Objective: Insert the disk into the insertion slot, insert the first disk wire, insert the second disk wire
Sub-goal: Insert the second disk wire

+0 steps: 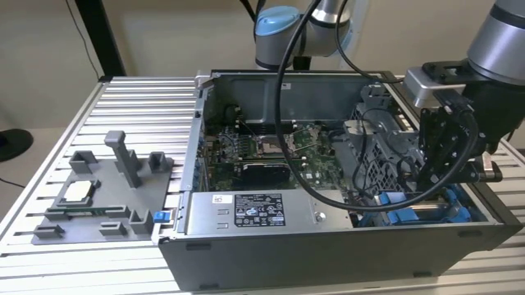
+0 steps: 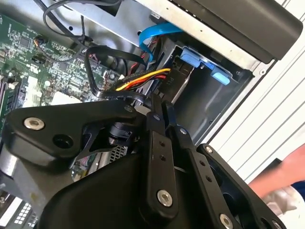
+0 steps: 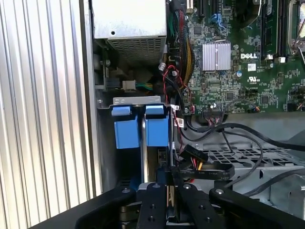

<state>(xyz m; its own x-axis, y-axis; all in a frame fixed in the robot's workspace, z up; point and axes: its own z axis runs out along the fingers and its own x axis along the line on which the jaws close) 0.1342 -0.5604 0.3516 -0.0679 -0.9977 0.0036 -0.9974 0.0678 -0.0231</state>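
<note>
The disk sits edge-on in the insertion slot (image 3: 107,157) at the case's front corner, its blue carrier tabs (image 3: 156,125) showing in both wrist views (image 2: 205,64). A black power connector with yellow, red and orange wires (image 3: 190,157) lies right at the disk's end. My gripper (image 3: 170,183) has its black fingers (image 2: 155,124) pressed together, and they appear shut on this disk wire (image 2: 143,76). In the exterior view the gripper (image 1: 447,175) hangs over the blue-clipped bay (image 1: 414,212) on the exterior view's right. A flat blue data cable (image 2: 157,31) curves nearby.
The silver power-supply box (image 1: 254,212) and the motherboard (image 1: 262,147) fill the open case. A perforated grey cage (image 3: 248,157) lies beside the slot. A grey fixture (image 1: 98,196) stands on the ribbed table. A person's hand (image 2: 281,179) is outside the case wall.
</note>
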